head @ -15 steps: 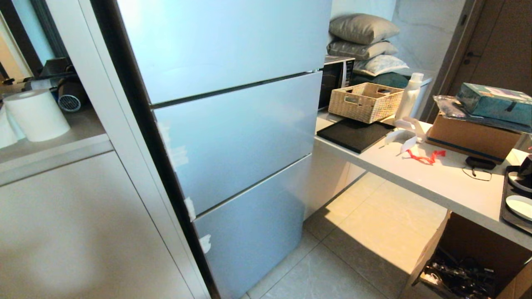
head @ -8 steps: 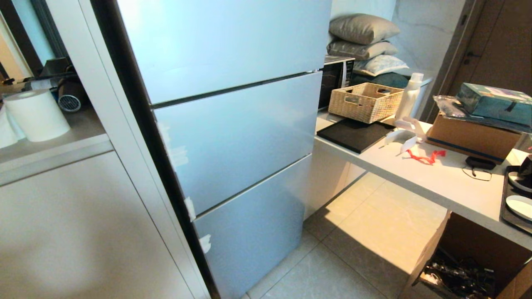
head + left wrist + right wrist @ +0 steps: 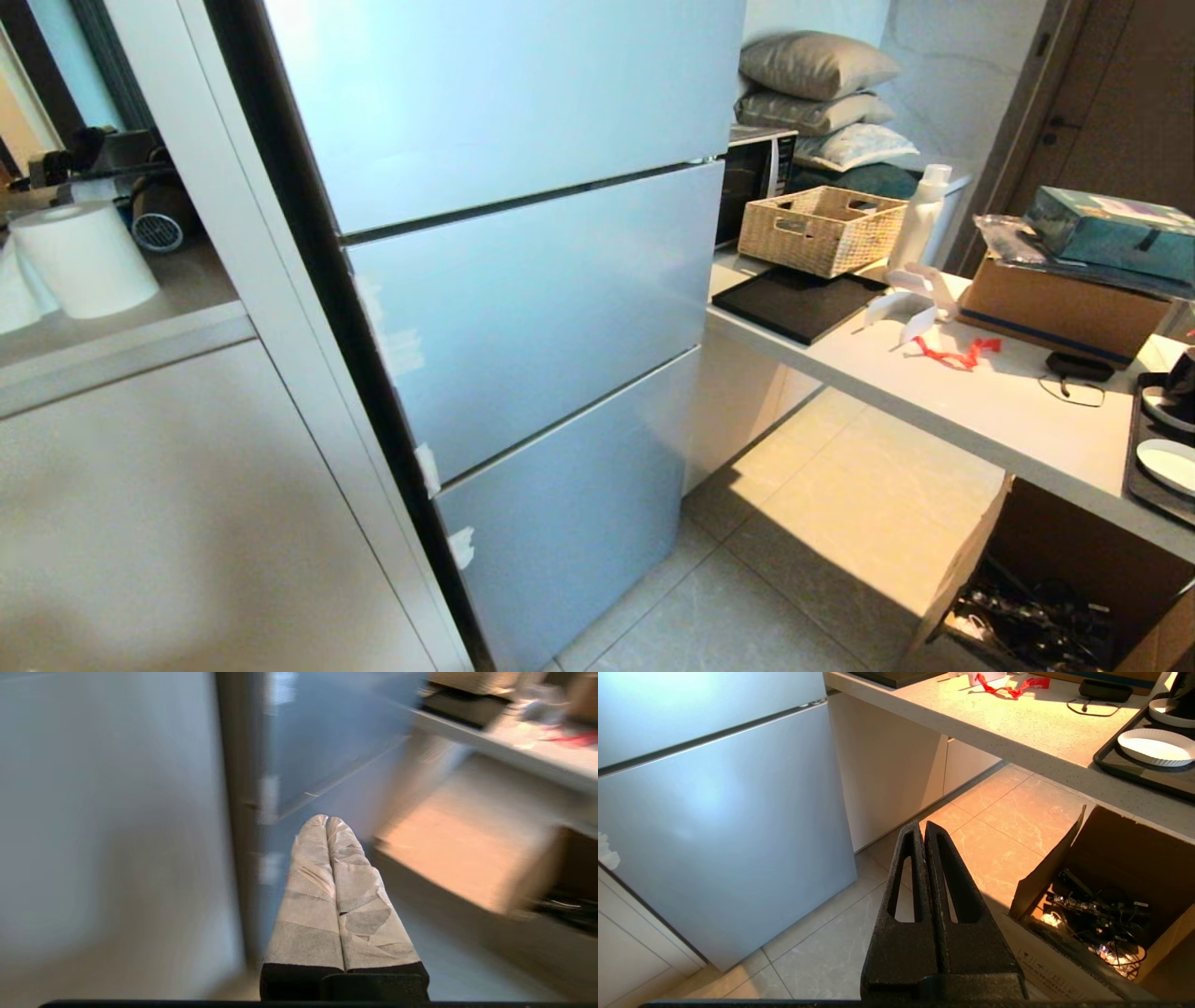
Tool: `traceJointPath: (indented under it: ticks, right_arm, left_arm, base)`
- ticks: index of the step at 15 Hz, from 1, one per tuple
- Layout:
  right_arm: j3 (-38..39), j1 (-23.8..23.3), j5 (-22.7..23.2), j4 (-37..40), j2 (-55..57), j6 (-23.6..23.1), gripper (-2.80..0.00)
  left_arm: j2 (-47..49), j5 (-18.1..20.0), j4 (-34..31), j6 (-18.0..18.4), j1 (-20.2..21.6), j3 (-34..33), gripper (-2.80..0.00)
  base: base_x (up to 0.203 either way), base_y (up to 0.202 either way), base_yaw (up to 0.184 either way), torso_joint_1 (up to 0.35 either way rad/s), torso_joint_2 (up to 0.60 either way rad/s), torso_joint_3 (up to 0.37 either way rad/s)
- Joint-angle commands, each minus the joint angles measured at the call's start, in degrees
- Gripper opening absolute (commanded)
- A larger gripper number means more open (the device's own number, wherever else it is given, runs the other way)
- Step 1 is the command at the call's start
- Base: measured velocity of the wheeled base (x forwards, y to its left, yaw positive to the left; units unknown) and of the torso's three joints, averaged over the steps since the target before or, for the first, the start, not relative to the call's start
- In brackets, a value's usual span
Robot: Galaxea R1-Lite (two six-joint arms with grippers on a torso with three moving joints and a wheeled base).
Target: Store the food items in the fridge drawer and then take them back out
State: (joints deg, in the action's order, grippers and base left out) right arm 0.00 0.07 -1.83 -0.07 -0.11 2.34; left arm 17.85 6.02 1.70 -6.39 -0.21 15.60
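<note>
The pale blue-grey fridge (image 3: 523, 308) stands with all three of its fronts closed. The fridge drawer is hidden behind them, and the food items are out of view. Neither arm shows in the head view. My left gripper (image 3: 326, 819) has tape-wrapped fingers pressed together, empty, in front of the fridge's lower left edge (image 3: 299, 765). My right gripper (image 3: 922, 826) is shut and empty, low over the floor tiles, to the right of the fridge's bottom door (image 3: 724, 826).
A white counter (image 3: 980, 401) to the right of the fridge carries a wicker basket (image 3: 822, 229), a black board (image 3: 794, 301), a cardboard box (image 3: 1060, 308) and a tray with plates (image 3: 1162, 448). An open box of cables (image 3: 1036, 597) sits under it. White cabinets (image 3: 177, 485) flank the fridge's left side.
The head view has barely changed: only something dark on the shelf at the far left has shifted. No arm has entered that view.
</note>
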Motion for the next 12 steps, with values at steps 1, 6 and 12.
traceJointPath:
  ticks: [1,6,12]
  right_arm:
    - [0.0,0.01,-0.01,-0.01,0.11,0.03,-2.8]
    - [0.0,0.01,-0.01,-0.01,0.11,0.03,-2.8]
    - [0.0,0.01,-0.01,-0.01,0.11,0.03,-2.8]
  left_arm:
    - [21.75,1.98,8.77,-3.79,-0.53,1.66,-2.8]
    - [55.56,3.02,36.5,-23.49,-0.93,9.32,-2.8]
    - [77.29,-10.53,50.46,-41.53,-1.08,21.84,-2.8]
  base:
    - [0.0,0.0,0.0,0.0,0.0,0.0]
    - [0.0,0.0,0.0,0.0,0.0,0.0]
    - [0.0,0.0,0.0,0.0,0.0,0.0]
